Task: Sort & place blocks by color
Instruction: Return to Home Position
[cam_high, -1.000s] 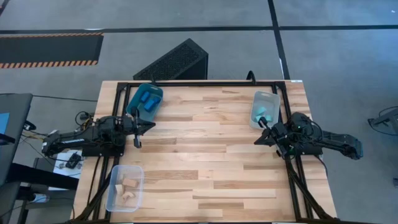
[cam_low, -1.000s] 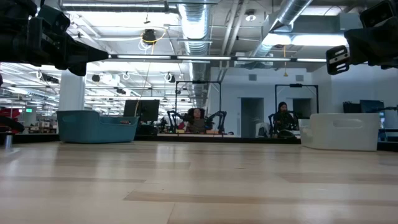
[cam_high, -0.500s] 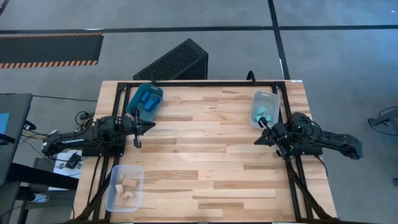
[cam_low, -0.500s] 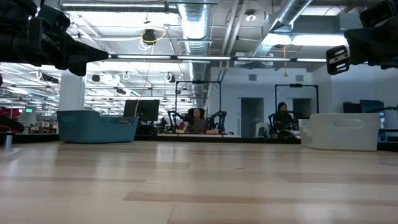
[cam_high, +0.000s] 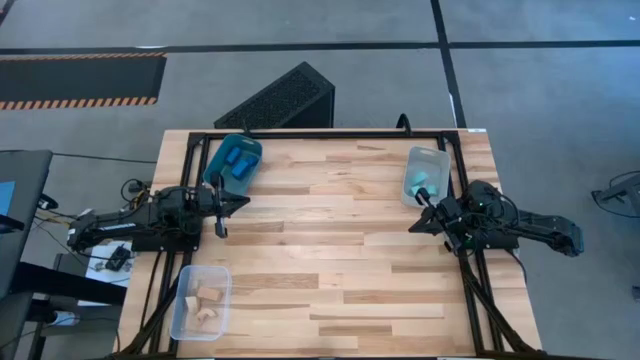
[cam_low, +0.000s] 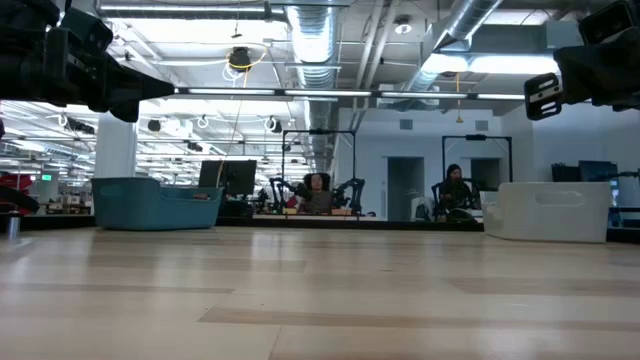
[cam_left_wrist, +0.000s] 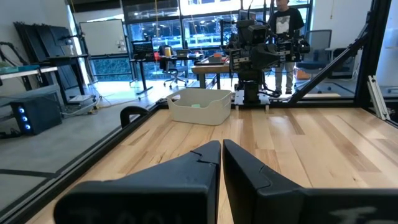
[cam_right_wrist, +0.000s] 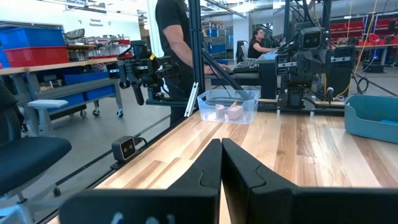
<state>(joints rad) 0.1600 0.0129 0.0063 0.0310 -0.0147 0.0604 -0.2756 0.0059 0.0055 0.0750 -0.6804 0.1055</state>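
All the blocks lie in bins. Dark blue blocks (cam_high: 238, 160) sit in the teal bin (cam_high: 218, 170) at the far left. Light cyan blocks (cam_high: 421, 179) sit in a light grey bin (cam_high: 436, 157) at the far right. Tan wood blocks (cam_high: 209, 300) sit in a clear bin (cam_high: 190, 273) at the near left corner. My left gripper (cam_high: 243, 201) hovers shut just on the near side of the teal bin; its wrist view shows the fingertips (cam_left_wrist: 221, 144) together. My right gripper (cam_high: 414, 226) hovers shut just on the near side of the cyan-block bin, fingertips (cam_right_wrist: 221, 142) together.
Bare wood tabletop (cam_high: 330, 250) stretches between the two arms. A black metal frame (cam_high: 330, 133) runs around the table's edges. In the low view the teal bin (cam_low: 155, 203) and the light grey bin (cam_low: 550, 210) stand at the far edge. A person (cam_right_wrist: 174, 50) stands beyond the table.
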